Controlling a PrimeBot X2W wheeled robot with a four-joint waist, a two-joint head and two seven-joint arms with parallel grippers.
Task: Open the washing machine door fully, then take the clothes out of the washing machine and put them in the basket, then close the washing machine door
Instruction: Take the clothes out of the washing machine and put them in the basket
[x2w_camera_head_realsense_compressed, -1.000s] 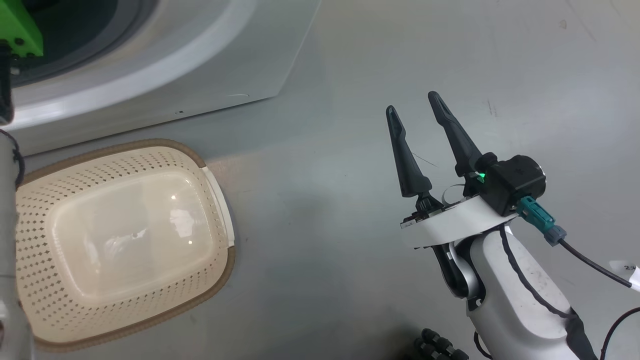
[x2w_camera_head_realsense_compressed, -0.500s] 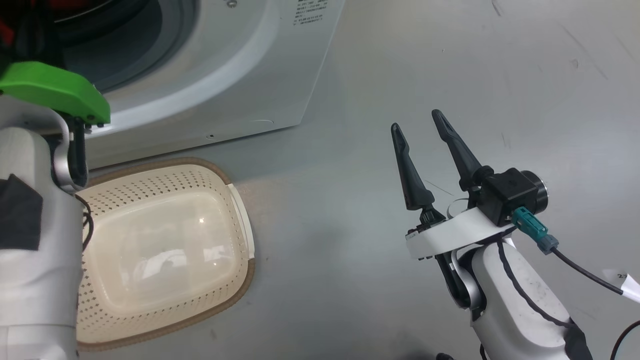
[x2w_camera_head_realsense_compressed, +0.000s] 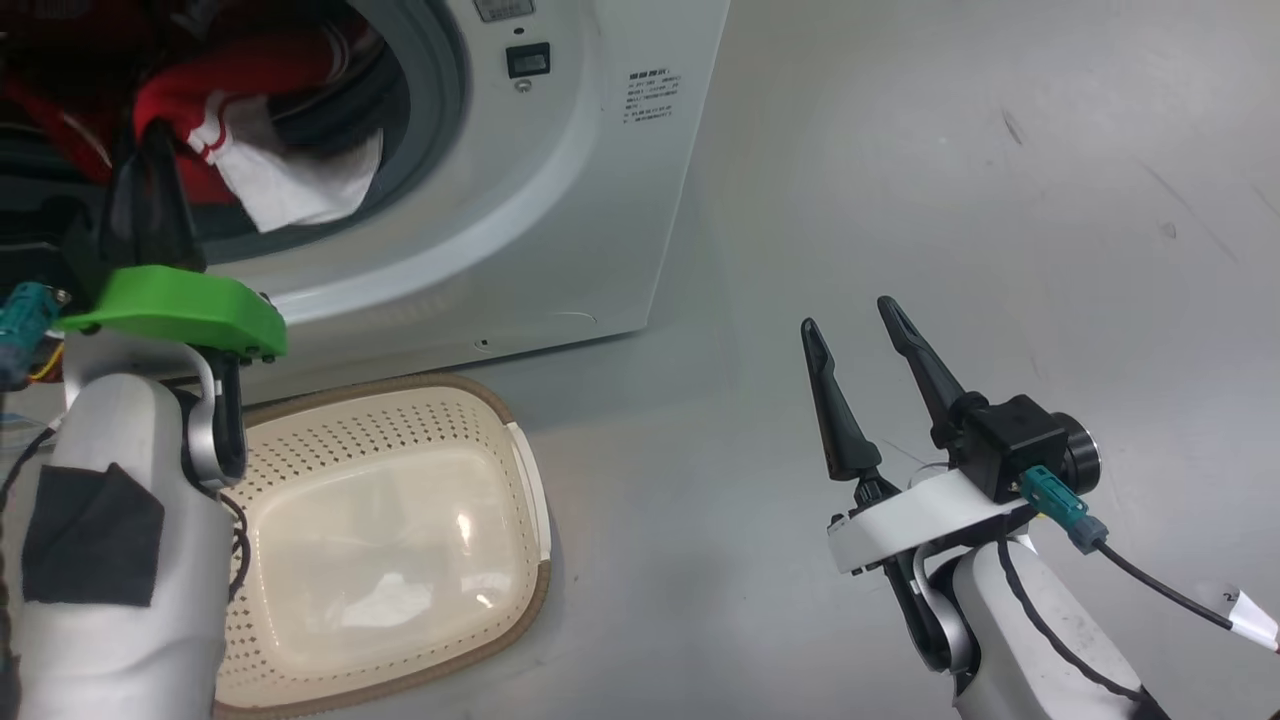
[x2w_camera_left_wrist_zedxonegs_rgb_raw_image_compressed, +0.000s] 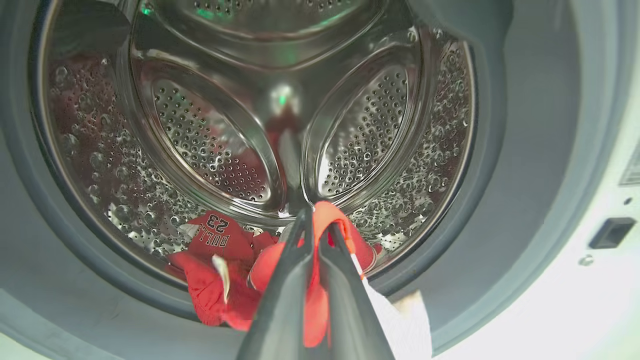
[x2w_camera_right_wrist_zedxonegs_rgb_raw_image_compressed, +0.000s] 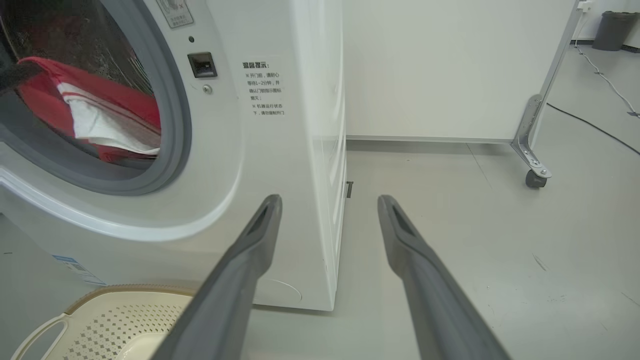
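Left claw (x2w_camera_left_wrist_zedxonegs_rgb_raw_image_compressed: 312, 220) is clamped shut on a red jersey (x2w_camera_left_wrist_zedxonegs_rgb_raw_image_compressed: 364, 252) — the fabric loops over the fingertips and hangs down either side of them, with a white panel trailing off below-right of the fingers in the left wrist view. The claw sits at the mouth of the washing machine (x2w_camera_head_realsense_compressed: 560, 200), pointing into the perforated steel drum (x2w_camera_left_wrist_zedxonegs_rgb_raw_image_compressed: 210, 145). More red jersey cloth with a "23" print (x2w_camera_left_wrist_zedxonegs_rgb_raw_image_compressed: 220, 240) lies just left of the fingers, spilling over the grey gasket (x2w_camera_right_wrist_zedxonegs_rgb_raw_image_compressed: 175, 100); can't tell if it's the same garment. The cream basket (x2w_camera_head_realsense_compressed: 400, 520) is on the floor under the left wrist, close against the washer front.

Right claw (x2w_camera_head_realsense_compressed: 847, 315) is spread wide with nothing between its fingers — over bare grey floor (x2w_camera_head_realsense_compressed: 900, 150), washer corner ahead-left, basket below-left.
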